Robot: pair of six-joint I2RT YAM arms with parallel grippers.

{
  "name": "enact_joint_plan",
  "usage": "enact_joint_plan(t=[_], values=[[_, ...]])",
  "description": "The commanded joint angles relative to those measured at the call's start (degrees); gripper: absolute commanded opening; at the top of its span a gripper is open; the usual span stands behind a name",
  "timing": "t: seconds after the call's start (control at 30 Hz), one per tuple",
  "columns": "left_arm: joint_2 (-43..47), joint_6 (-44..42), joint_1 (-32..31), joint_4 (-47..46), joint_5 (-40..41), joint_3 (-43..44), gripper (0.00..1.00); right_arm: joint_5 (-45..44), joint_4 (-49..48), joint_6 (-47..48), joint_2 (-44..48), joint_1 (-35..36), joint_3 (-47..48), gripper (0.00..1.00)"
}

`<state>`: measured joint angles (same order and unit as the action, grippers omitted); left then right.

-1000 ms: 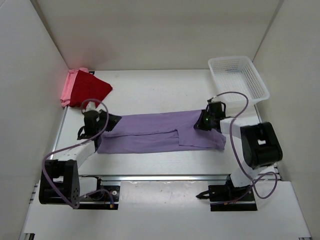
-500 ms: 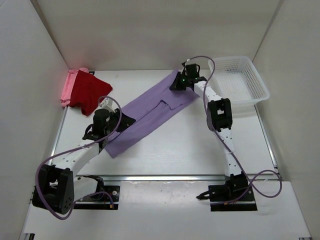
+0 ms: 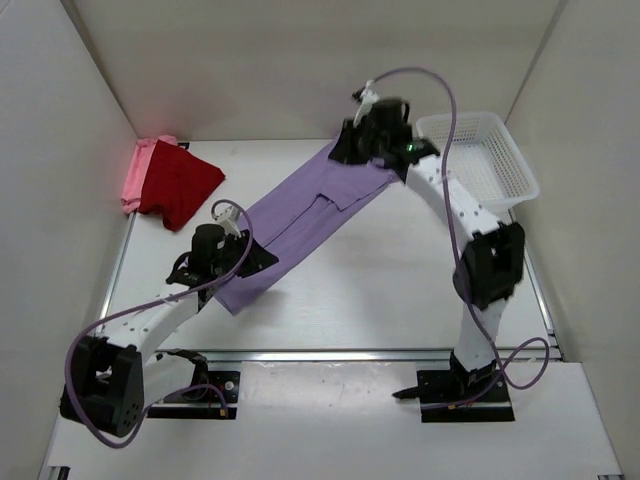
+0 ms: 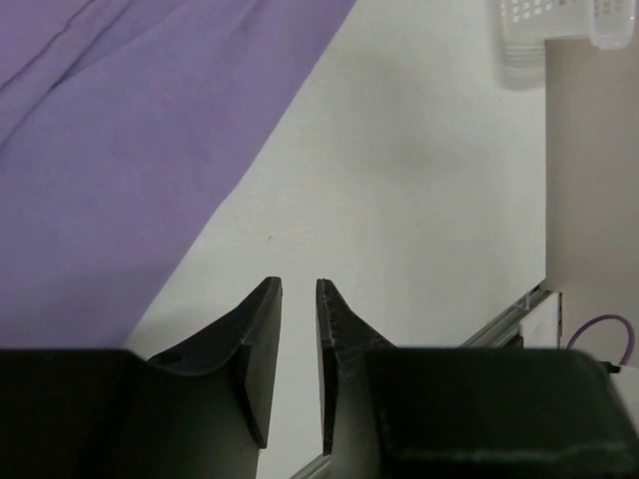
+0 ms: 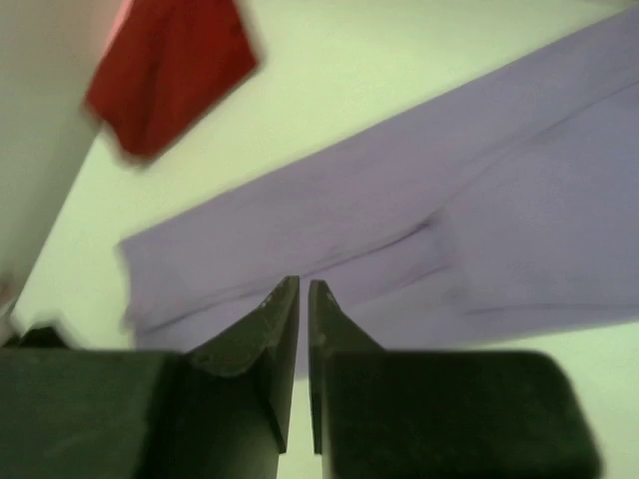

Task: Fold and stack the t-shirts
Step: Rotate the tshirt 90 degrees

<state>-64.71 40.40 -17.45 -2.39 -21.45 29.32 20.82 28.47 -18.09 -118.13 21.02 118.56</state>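
Letting go of the lavender t-shirt (image 3: 300,215), freshly swung from crosswise to diagonal across the desk (image 3: 380,270), with right tool (image 5: 303,294) closed and left tool (image 4: 298,299) slightly parted, both empty, folding yet unfinished.

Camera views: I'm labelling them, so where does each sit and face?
Top external: above and behind the bases, looking down; both arms show.
Left wrist: low left arm, facing the white mesh plastic basket; own fingers show.
Right wrist: raised right arm, looking down at the lavender purple fabric t-shirt; own fingers show.
Shared: all see the lavender purple fabric t-shirt.
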Motion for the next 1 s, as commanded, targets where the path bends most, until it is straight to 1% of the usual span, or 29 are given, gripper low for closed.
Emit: enact_joint_plan(t=[0.0,0.03,0.07,0.1,0.13,0.17,0.23,0.27,0.3,0.37,0.5,0.6,0.67,0.7,0.73,0.77,0.8,0.87,0.9,0.97], values=[[4.76,-5.67,1.98,8.69,0.69,2.31,0.31,-3.41,-13.97,-0.18,11.19,8.16,-27.01,0.06],[5.46,-7.51,1.98,11.42,2.71,3.45,0.3,-3.33,-20.14,-3.24,15.86,9.21,-37.16,0.0],[5.73,-8.75,1.72,12.92,4.65,4.68,0.29,-2.37,-23.34,-6.05,19.48,10.26,-45.79,0.0],[5.73,-9.11,0.85,14.25,5.27,4.78,0.3,-2.54,-27.81,-8.17,20.56,11.49,-48.92,0.0],[5.65,-9.29,0.58,14.17,5.37,5.3,0.3,-3.23,-30.46,-9.06,22.57,12.37,-53.91,0.01],[5.56,-9.03,0.49,14.08,4.85,5.92,0.29,-3.85,-31.27,-9.59,23.11,14.04,-57.18,0.1],[4.59,-9.2,0.75,14.34,3.44,6.62,0.29,-3.6,-34.78,-11.96,22.16,16.24,-60.36,0.28],[3.98,-9.46,0.49,14.26,3.17,6.89,0.3,-3.85,-35.58,-13.36,20.84,16.6,-61.42,0.32],[3.71,-9.12,0.92,14.0,2.91,6.89,0.3,-4.46,-37.33,-14.34,20.22,17.38,-62.39,0.38],[3.89,-9.2,0.84,13.64,2.82,5.93,0.32,-5.26,-40.06,-16.27,17.15,17.83,-62.84,0.44],[4.67,-9.03,0.75,12.85,2.64,4.96,0.32,-7.98,-44.98,-20.57,10.74,18.71,-61.53,0.46],[5.46,-8.32,1.37,11.8,2.47,4.25,0.31,-9.04,-45.34,-22.95,6.61,19.85,-58.63,0.44],[5.64,-8.06,1.55,11.36,2.64,4.16,0.3,-10.0,-44.91,-24.19,4.24,21.07,-57.04,0.36],[5.64,-8.32,1.54,11.45,2.64,4.43,0.3,-10.44,-44.21,-24.8,2.57,20.91,-55.13,0.34],[5.38,-8.32,1.98,11.45,2.99,4.69,0.3,-9.4,-44.38,-24.89,1.07,20.91,-54.5,0.29],[5.12,-8.24,1.37,11.36,3.17,4.95,0.3,-8.26,-44.64,-25.85,0.71,21.0,-54.06,0.21],[5.12,-8.41,1.37,11.36,3.26,4.78,0.31,-7.64,-45.42,-26.21,-0.51,20.65,-54.14,0.17],[4.42,-7.97,1.72,10.92,3.43,4.87,0.3,-5.97,-45.17,-26.47,0.17,19.51,-55.54,0.04],[4.41,-7.88,1.2,10.74,3.61,4.69,0.3,-5.53,-46.21,-26.04,1.48,18.37,-57.02,0.0],[3.54,-8.32,0.85,11.18,3.79,5.13,0.3,-4.65,-46.57,-25.43,5.26,15.48,-63.42,0.0]])
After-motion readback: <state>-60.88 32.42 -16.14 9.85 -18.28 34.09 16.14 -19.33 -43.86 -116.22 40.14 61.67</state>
